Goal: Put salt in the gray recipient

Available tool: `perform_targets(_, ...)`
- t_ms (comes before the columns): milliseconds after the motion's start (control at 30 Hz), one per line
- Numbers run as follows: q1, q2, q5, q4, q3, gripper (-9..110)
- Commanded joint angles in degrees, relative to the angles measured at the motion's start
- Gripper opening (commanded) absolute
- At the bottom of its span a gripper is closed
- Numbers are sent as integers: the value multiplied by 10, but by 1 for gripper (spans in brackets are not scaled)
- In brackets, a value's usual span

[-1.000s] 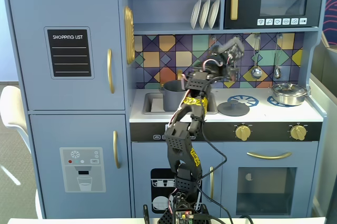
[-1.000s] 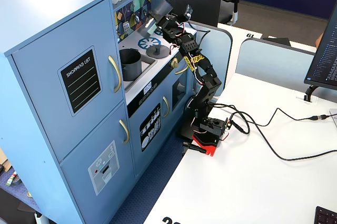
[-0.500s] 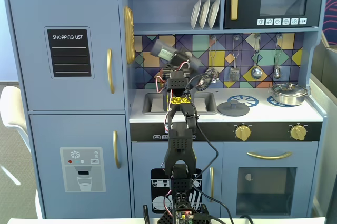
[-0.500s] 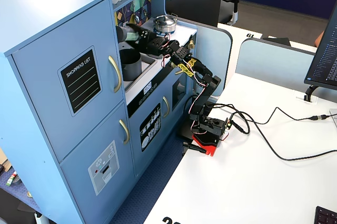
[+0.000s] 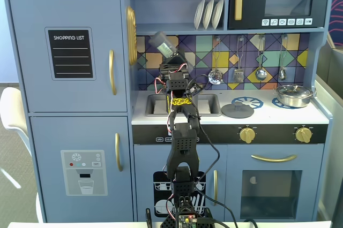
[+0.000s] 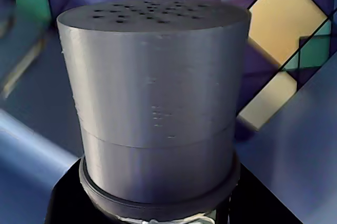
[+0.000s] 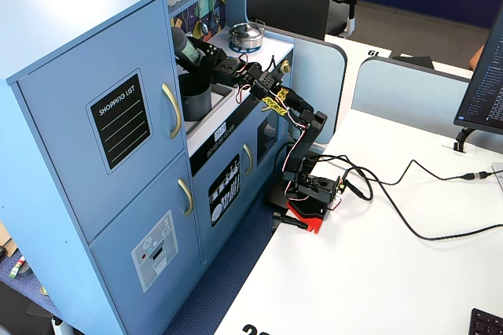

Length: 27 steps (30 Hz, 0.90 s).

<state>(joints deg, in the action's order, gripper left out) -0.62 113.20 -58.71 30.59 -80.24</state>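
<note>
Salt, clamped in the gripper, had swung from the stove side to above the gray recipient, tilted, poised for shaking.

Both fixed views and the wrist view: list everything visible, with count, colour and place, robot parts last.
salt shaker: one, dark gray with pale label, held tilted above the sink; perforated top fills the wrist view
gray pot: one, dark gray, in the sink below the shaker
round lid: one, gray with knob, on the countertop
silver pan: one, shiny, right end of the countertop
plates: three, white, upright on the upper shelf
hanging utensils: several, silver, on the tiled backsplash
toy kitchen: one, light blue, gold handles
monitors: two, black, one behind the kitchen, one at the right edge over the white desk
cables: black, on the white desk
arm: one, black, in front of the kitchen
tool: one, black, shut on the shaker
</note>
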Motion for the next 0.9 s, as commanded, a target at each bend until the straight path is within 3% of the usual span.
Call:
perform_targets(0, 26, -1, -46, 83, 46, 0)
perform_targets(133, 22, 0, -64, 130, 29, 0)
perform_targets(367, -42, -8, 10, -30, 46, 0)
perform_targets(500, -54, -36, 37, -42, 99, 0)
perform_targets(767, 12, -63, -47, 141, 120, 0)
perform_targets(867, 5, -72, -51, 149, 120, 0)
